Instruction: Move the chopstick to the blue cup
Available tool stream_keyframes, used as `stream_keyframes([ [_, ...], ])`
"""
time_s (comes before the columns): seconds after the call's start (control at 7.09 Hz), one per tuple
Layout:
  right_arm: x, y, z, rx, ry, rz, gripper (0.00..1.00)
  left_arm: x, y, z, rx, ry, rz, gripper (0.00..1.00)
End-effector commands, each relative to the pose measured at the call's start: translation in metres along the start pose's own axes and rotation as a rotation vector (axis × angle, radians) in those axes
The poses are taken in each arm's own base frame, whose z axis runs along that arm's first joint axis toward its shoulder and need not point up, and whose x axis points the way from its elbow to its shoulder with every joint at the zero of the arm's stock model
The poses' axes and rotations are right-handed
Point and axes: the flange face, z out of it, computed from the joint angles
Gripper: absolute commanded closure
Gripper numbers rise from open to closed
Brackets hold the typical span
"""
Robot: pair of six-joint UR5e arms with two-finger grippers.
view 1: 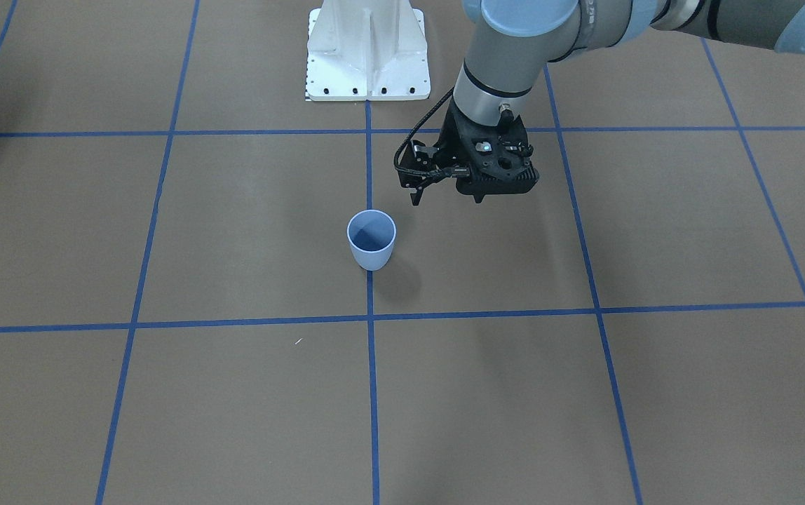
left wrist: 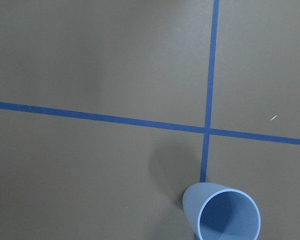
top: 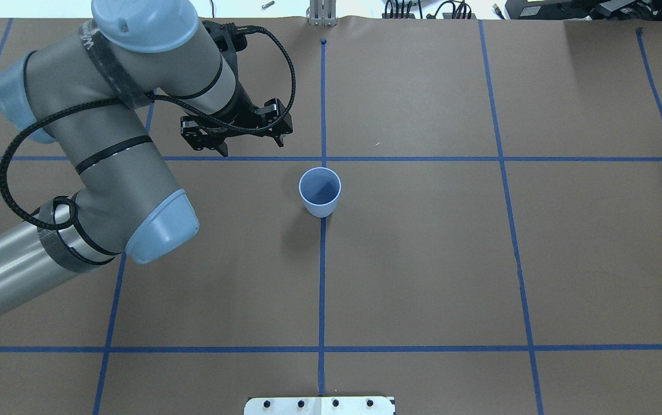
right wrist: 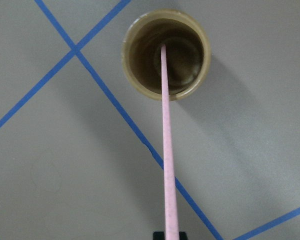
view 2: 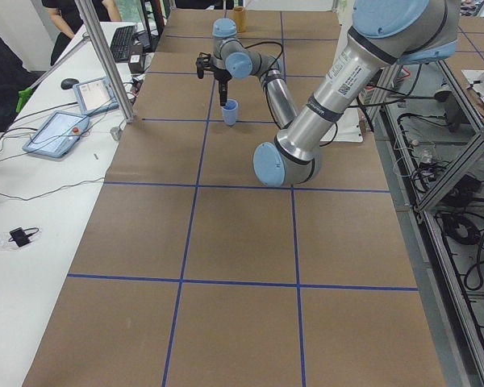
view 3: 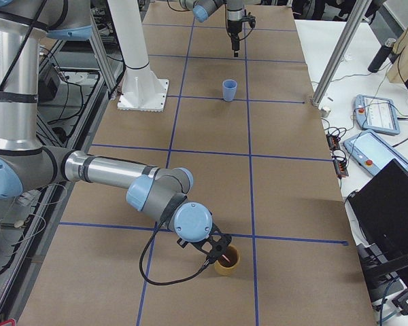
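The blue cup (view 1: pixel 371 240) stands upright and empty at the table's middle, also in the overhead view (top: pixel 320 192) and the left wrist view (left wrist: pixel 222 212). My left gripper (view 1: pixel 478 200) hangs beside it, apart, pointing down, open and empty. The pale pink chopstick (right wrist: pixel 167 150) is held at its upper end by my right gripper (right wrist: pixel 167 235). Its lower end is inside a tan cup (right wrist: pixel 190 60). In the exterior right view my right gripper (view 3: pixel 214 252) hovers over the tan cup (view 3: pixel 226 263), far from the blue cup (view 3: pixel 229 89).
The white robot base (view 1: pixel 367 52) stands at the table's edge behind the blue cup. Blue tape lines grid the brown table. A side desk with tablets (view 2: pixel 60 129) and a metal post (view 2: pixel 105 56) border the far long edge.
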Motion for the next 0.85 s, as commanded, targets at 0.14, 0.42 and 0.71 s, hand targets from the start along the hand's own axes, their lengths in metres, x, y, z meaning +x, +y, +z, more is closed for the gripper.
stream_keyframes([
  [0.14,-0.045,0.017,-0.066,0.065,0.032,0.016,1.0,-0.001,-0.001,0.0,-0.001,-0.002,-0.002,0.02],
  [0.42,-0.101,0.033,-0.118,0.105,0.045,-0.004,1.0,-0.014,-0.009,0.001,0.009,-0.009,-0.008,0.02],
  [0.71,-0.21,0.032,-0.146,0.114,0.06,0.009,1.0,-0.059,-0.05,-0.019,0.016,-0.028,0.075,0.02],
])
